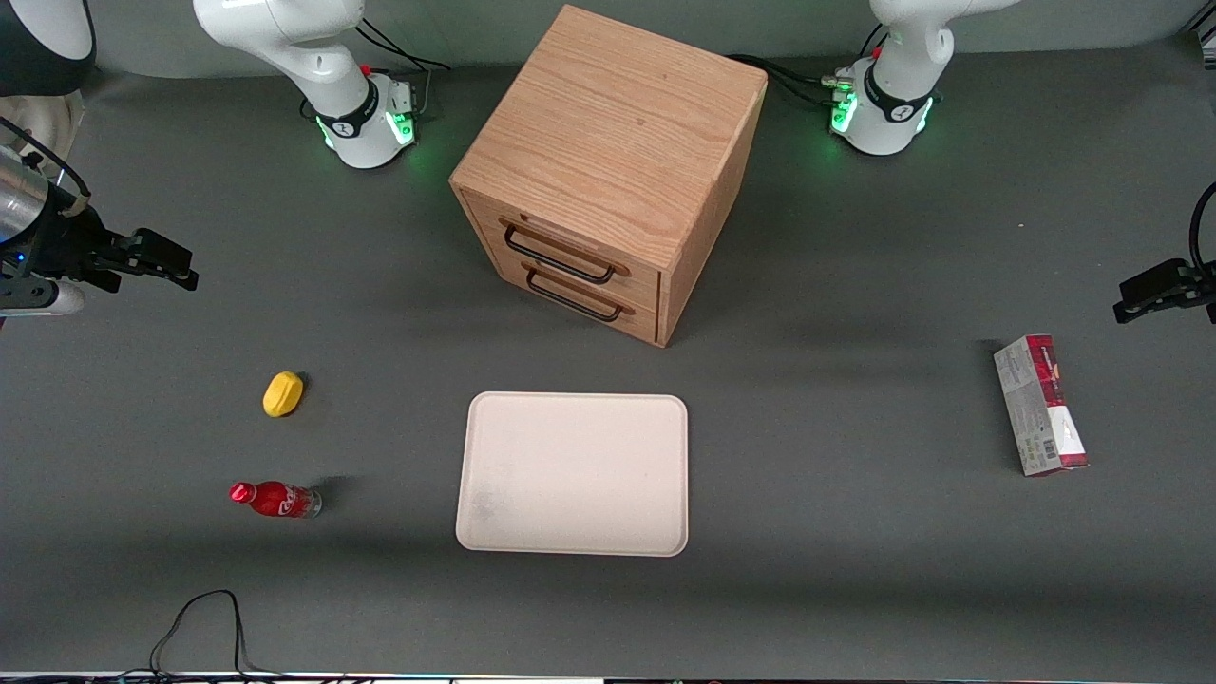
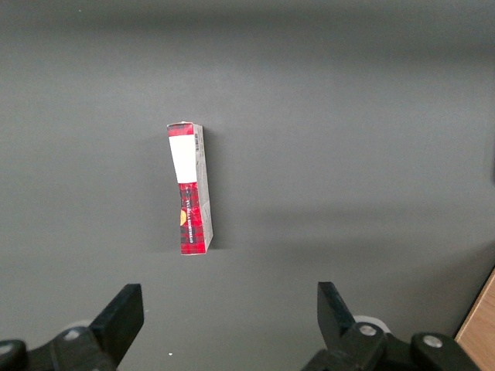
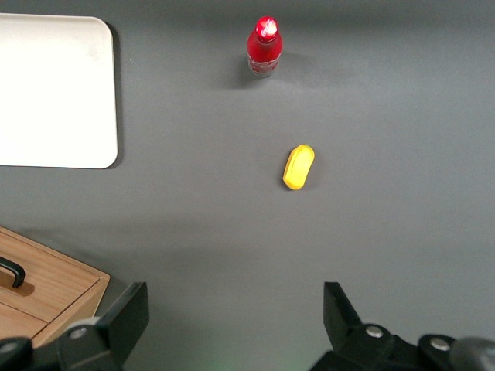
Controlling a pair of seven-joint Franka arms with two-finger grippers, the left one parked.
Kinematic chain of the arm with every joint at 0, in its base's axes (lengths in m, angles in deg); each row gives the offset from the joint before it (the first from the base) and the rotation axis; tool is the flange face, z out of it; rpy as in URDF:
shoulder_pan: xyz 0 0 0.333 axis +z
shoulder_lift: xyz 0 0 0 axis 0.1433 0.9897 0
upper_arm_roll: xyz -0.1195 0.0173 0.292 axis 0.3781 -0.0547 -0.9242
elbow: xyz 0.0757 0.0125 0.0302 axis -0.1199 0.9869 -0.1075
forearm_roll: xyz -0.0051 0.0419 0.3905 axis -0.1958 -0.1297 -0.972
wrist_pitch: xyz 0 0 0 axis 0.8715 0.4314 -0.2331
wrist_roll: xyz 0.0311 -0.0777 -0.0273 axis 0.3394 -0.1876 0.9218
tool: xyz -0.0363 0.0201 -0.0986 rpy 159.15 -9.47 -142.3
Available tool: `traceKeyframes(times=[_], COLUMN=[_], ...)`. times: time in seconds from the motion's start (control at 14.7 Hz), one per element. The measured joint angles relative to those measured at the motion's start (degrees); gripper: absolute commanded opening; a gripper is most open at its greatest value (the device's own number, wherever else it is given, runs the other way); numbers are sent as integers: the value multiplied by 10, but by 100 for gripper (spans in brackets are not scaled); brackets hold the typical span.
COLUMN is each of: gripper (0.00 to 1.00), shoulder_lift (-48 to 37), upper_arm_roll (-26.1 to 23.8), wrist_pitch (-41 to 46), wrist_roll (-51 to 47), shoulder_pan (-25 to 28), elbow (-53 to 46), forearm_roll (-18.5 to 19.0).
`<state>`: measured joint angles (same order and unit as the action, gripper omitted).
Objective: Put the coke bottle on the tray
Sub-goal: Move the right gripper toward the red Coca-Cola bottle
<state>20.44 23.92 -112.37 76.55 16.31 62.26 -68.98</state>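
The coke bottle (image 1: 275,500) is small, glossy red with a red cap and a clear base. It stands upright on the grey table, toward the working arm's end, beside the tray and nearer the front camera than the lemon. It also shows in the right wrist view (image 3: 264,46). The tray (image 1: 573,472) is a flat cream-white rectangle, bare, in front of the cabinet; its corner shows in the right wrist view (image 3: 54,93). My gripper (image 1: 161,260) hangs open and empty above the table at the working arm's end, farther from the front camera than the lemon and bottle; its fingertips (image 3: 131,309) are wide apart.
A yellow lemon-shaped lump (image 1: 282,393) lies between the gripper and the bottle. A wooden two-drawer cabinet (image 1: 608,171) stands at mid-table, drawers shut. A red-and-white box (image 1: 1040,405) lies toward the parked arm's end. A black cable (image 1: 204,627) curls at the table's near edge.
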Motion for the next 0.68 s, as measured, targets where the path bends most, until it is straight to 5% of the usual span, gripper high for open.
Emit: traceKeyframes(times=[0.68], gripper=[100], shoulder_lift=[17], upper_arm_roll=[2], wrist_pitch=[-19], wrist_roll=[-1], shoulder_pan=[-8], elbow=[-7], forearm_roll=[0])
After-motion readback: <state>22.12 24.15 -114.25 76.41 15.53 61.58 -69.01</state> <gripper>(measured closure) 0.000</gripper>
